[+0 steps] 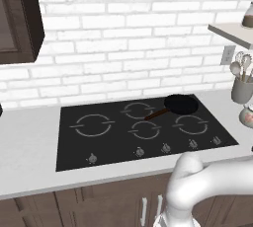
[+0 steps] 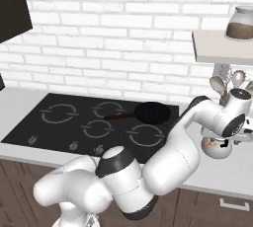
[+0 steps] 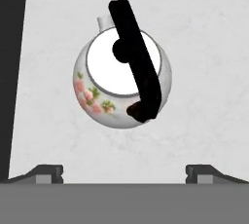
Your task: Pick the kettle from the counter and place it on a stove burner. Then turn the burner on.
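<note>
While the arm is reaching out to the right of the black cooktop [image 2: 74, 122], the gripper [image 3: 124, 173] is hanging above the kettle [image 3: 121, 72], looking straight down on it. Its two dark fingertips [image 3: 46, 172] are standing wide apart, one on each side of the hand view's lower edge, and nothing is sitting between them. The kettle is resting on the pale tabletop [image 3: 204, 96], just off the cooktop's right edge, apart from both fingertips. From above, its white lid is showing a dark knob, a black handle is arching across the top, a short spout is pointing away from the gripper, and pink flowers are decorating its belly. In the right base view the kettle [image 2: 215, 148] is peeking out from under the wrist, and in the left base view it [image 1: 247, 116] is sitting at the picture's right border, just in front of the grey utensil cup [image 1: 242, 89].

On the cooktop, the stove burner [image 1: 92, 125], the largest ring, is lying at the far left side, well apart from the kettle. A black frying pan [image 1: 181, 104] is sitting on the back right ring, its brown handle pointing toward the cooktop's middle. A row of small knobs [image 1: 140, 151] is running along the cooktop's front edge.
</note>
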